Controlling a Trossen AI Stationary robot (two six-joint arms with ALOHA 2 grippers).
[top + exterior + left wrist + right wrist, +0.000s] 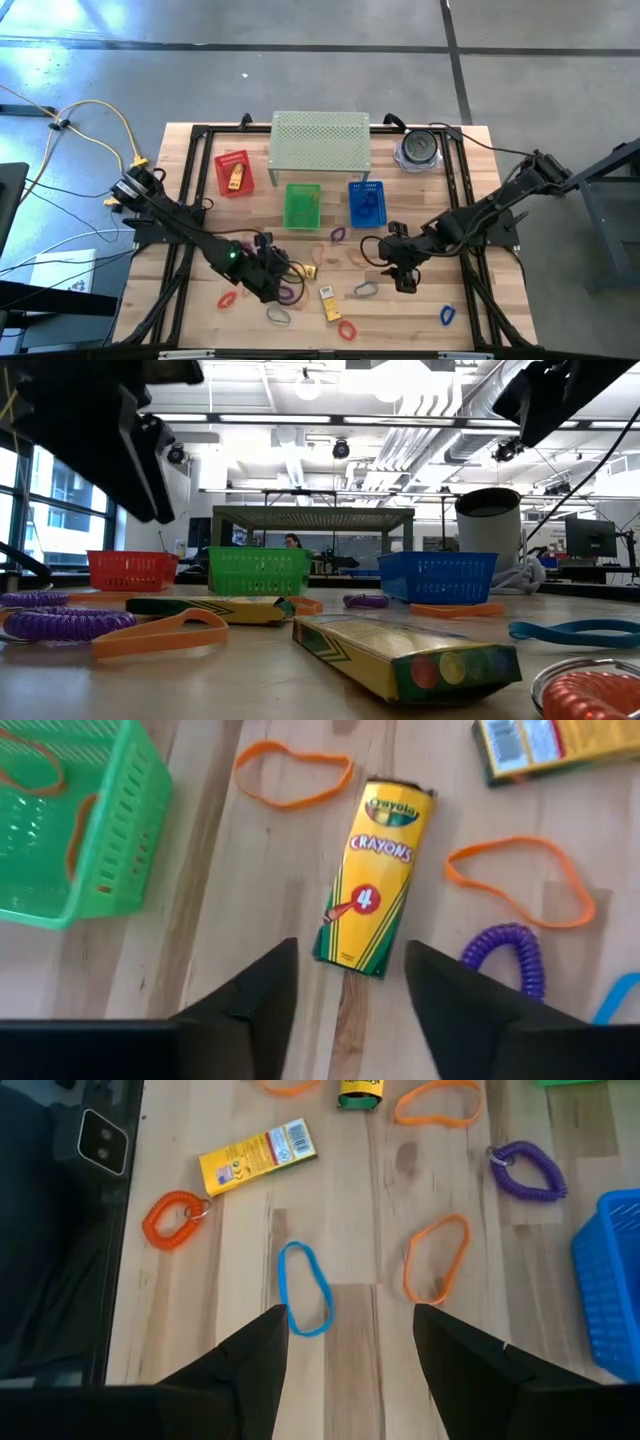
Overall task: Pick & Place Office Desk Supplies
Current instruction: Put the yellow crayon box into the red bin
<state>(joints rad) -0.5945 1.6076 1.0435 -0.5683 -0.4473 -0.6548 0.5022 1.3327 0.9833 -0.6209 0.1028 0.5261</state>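
Partway through, by the look of it: red basket (233,172) holds a yellow packet, green basket (302,204) a couple of orange bands, blue basket (367,202) something blue; most supplies still loose on the tabletop (200,300). Left claw (345,985) low over the tabletop near the front-left, jaws apart and empty, a crayon box (375,875) lying flat just ahead, its near end between the fingertips. Box yellow-green, printed "CRAYONS", short and flat-sided, apparently stiff card: should suit a pinch across its narrow width. Orange rubber bands (292,774) on either side of it, purple coil loop (508,958) beside it, second packet (555,745) farther off. Right claw (350,1335) hovering over the right-centre tabletop, jaws wide, holding nothing; thin blue band (304,1288) just ahead of its fingers, orange band (436,1258) beside it, orange coil (173,1218) and yellow packet (258,1156) beyond. Bands limp and flat against the wood, likely harder to catch than the box. Pale green perforated shelf (320,140) at the back, nothing visible on top.
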